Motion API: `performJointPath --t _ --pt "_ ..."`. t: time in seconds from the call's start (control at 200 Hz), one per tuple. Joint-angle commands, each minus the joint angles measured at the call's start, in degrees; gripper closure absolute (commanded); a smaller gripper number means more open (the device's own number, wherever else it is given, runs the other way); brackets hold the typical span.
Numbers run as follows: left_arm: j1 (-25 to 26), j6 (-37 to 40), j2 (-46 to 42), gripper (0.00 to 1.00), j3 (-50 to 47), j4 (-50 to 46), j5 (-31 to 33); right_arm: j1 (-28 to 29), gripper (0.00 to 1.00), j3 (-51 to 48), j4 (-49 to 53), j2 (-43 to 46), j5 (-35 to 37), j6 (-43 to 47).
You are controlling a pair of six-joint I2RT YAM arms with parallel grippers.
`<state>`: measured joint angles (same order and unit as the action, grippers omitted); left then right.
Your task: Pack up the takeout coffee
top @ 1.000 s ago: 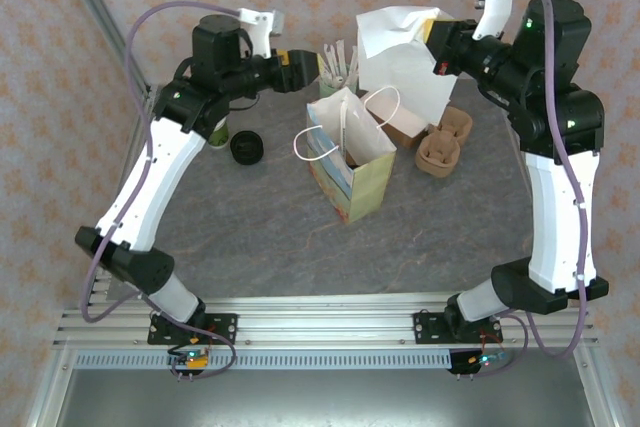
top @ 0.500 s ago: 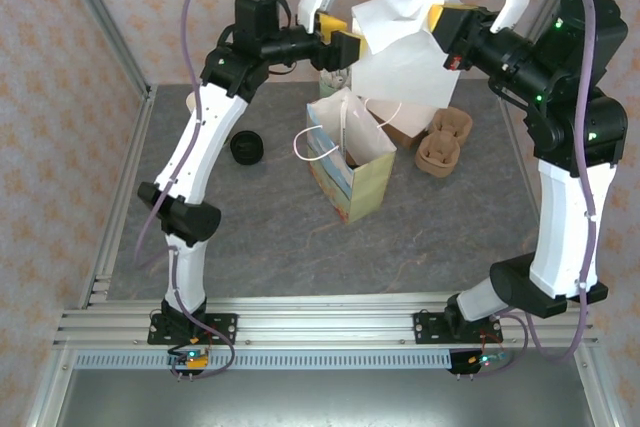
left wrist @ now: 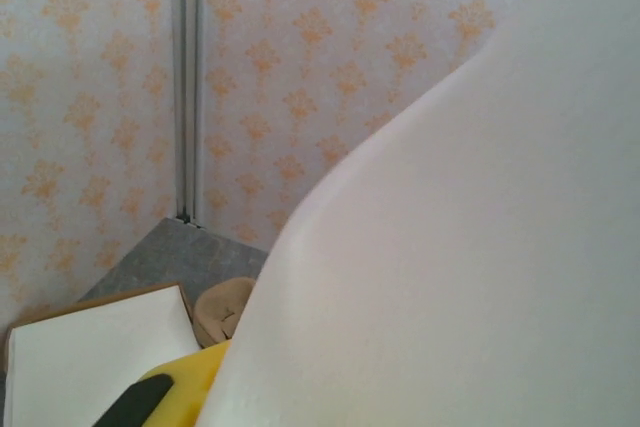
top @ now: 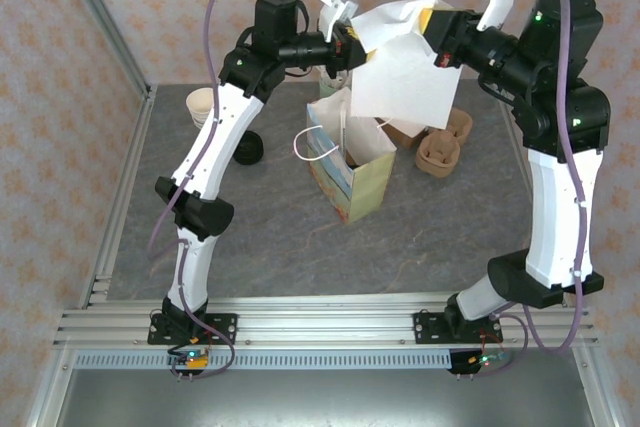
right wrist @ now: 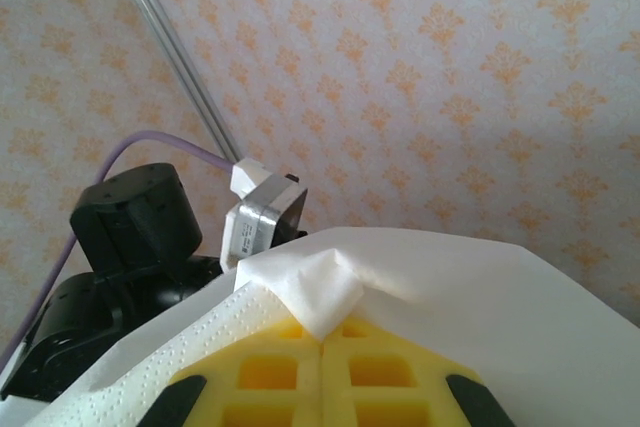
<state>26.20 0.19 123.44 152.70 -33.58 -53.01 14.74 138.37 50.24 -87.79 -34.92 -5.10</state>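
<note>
Right gripper (right wrist: 322, 367) is pinching the white napkin (top: 405, 77) tight, holding it up over the gift bag (top: 350, 172). Left gripper (top: 352, 49) is touching it too, can't tell if it's clamped. Black round thing (top: 250, 151) is sitting beside the left arm, can't tell if that's the coffee.

Matt, creased white paper napkin (top: 405, 82)

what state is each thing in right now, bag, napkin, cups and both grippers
white paper napkin: held up above the table, tilted
right gripper: shut on the white paper napkin's edge
left gripper: at the napkin's other edge, grip hidden by paper
printed gift bag: upright on the table, mouth open
stack of cups: upright, no lid
pulp cup carriers: resting on the table
</note>
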Motion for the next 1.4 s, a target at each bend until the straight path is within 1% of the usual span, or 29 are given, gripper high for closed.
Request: performJointPath --t 0.0,0.05,0.075,0.165,0.23,0.29,0.36,0.395,0.43,0.475,0.545,0.636,0.691,0.721,0.786,0.826,0.891,0.946,1.001,1.071,1.146,1.251,1.396 --pt "-0.46 1.01 -3.64 0.93 1.82 -0.43 1.43 0.2 1.0 -2.41 -0.92 2.25 -0.07 0.0" --pt "-0.74 1.02 -4.52 0.97 1.72 -1.37 2.02 0.2 1.0 -4.15 -1.17 3.3 -0.24 0.07" --pt "-0.94 0.95 -5.04 0.97 1.74 -1.76 2.11 0.2 1.0 -5.18 -1.37 3.85 -0.68 0.07" --pt "-1.31 0.84 -6.76 1.0 1.23 -2.79 2.21 0.2 0.83 -11.4 -2.78 6.43 -4.25 0.09" --pt "-1.6 1.46 -8.34 1.0 0.12 -3.12 2.2 0.19 0.71 -16.41 -3.08 8.49 -5.86 0.82" --pt "-2.01 3.19 -10.13 1.0 -1.48 -3.62 2.59 0.2 0.62 -21.03 -2.87 10.82 -4.54 1.93" --pt "-2.74 5.4 -12.37 1.0 -3.74 -4.04 3.82 0.2 0.5 -24.98 -2.36 13.56 -0.07 3.44" --pt "-3.19 6.62 -13.51 1.0 -4.81 -4.33 4.13 0.2 0.46 -26.13 -1.87 14.74 2.37 3.98" --pt "-3.55 8.14 -13.66 1.0 -5.75 -4.94 4.38 0.2 0.43 -26.55 -1.28 15.49 4.14 4.7" --pt "-3.86 10.31 -16.32 1.0 -6.99 -5.62 4.88 0.2 0.38 -26.59 -0.53 16.17 5.43 5.23" --pt "-3.98 13.36 -17.98 1.0 -8.97 -6.31 4.7 0.2 0.33 -26.26 -0.26 16.72 5.57 5.97" --pt "-3.96 16.23 -19.81 1.0 -11.39 -6.37 3.17 0.2 0.29 -25.61 -1.13 16.19 4.93 6.47" --pt "-3.98 16.6 -20.61 1.0 -12.44 -6.0 2.58 0.2 0.27 -24.7 -1.86 15.03 5.47 5.75" --pt "-3.96 16.97 -20.84 1.0 -12.59 -5.99 2.12 0.2 0.27 -24.07 -2.39 14.07 4.8 5.24" --pt "-3.97 18.09 -21.22 1.0 -12.61 -6.57 1.04 0.2 0.2 -22.49 -3.53 11.99 0.68 4.43" --pt "-3.96 18.23 -21.48 1.0 -12.54 -7.09 1.64 0.19 0.17 -22.05 -4.27 10.84 -0.83 4.09" --pt "-3.96 17.0 -21.87 1.0 -12.32 -7.72 4.21 0.2 0.16 -21.65 -4.86 9.61 0.53 3.09" --pt "-3.61 14.25 -21.94 1.0 -12.42 -7.9 7.29 0.2 0.16 -22.19 -5.1 9.43 2.85 2.5" --pt "-2.3 11.37 -22.01 1.0 -12.37 -8.74 13.46 0.2 0.16 -23.7 -5.64 9.77 5.2 1.99" --pt "0.59 9.47 -22.18 1.0 -12.77 -10.26 23.6 0.18 0.16 -24.97 -5.58 9.93 7.49 1.81" --pt "3.02 6.31 -23.24 1.0 -16.14 -8.45 30.79 0.18 0.16 -26.04 -5.24 10.45 9.38 1.81" --pt "5.5 2.3 -24.29 1.0 -20.77 -5.53 36.86 0.2 0.16 -26.92 -5.15 11.22 11.54 2.12" --pt "7.82 -1.89 -23.61 1.0 -21.88 -5.57 41.44 0.19 0.16 -27.18 -4.53 12.23 14.31 2.94"
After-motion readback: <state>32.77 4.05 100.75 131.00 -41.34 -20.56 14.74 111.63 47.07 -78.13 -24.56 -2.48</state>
